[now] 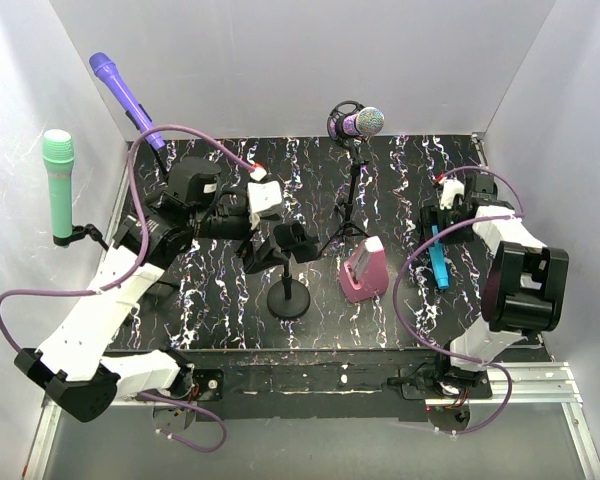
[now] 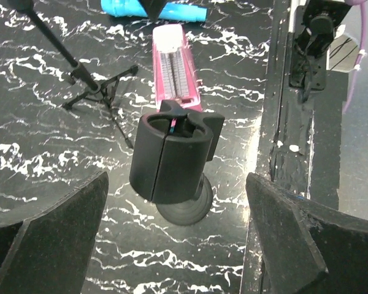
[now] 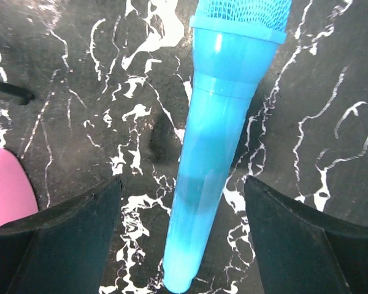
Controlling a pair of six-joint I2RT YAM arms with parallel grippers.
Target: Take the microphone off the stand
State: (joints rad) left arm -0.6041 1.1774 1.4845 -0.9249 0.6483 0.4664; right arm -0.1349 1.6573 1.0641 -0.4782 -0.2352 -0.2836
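Note:
A blue microphone (image 3: 221, 135) lies flat on the black marbled table, also in the top view (image 1: 440, 266). My right gripper (image 3: 184, 239) is open and straddles its handle end without touching it; in the top view it (image 1: 438, 222) hovers over the microphone's far end. A black round-base stand (image 1: 288, 296) holds an empty black clip (image 2: 172, 156). My left gripper (image 2: 178, 245) is open and empty just short of that clip, left of it in the top view (image 1: 260, 238). A purple microphone with a silver head (image 1: 362, 122) sits on a tripod stand (image 1: 348, 215).
A pink box (image 1: 365, 270) lies between the round-base stand and the blue microphone, also in the left wrist view (image 2: 175, 67). A green microphone (image 1: 58, 180) and a purple one (image 1: 125, 95) are held on black stands at the left. Purple cables loop from both arms.

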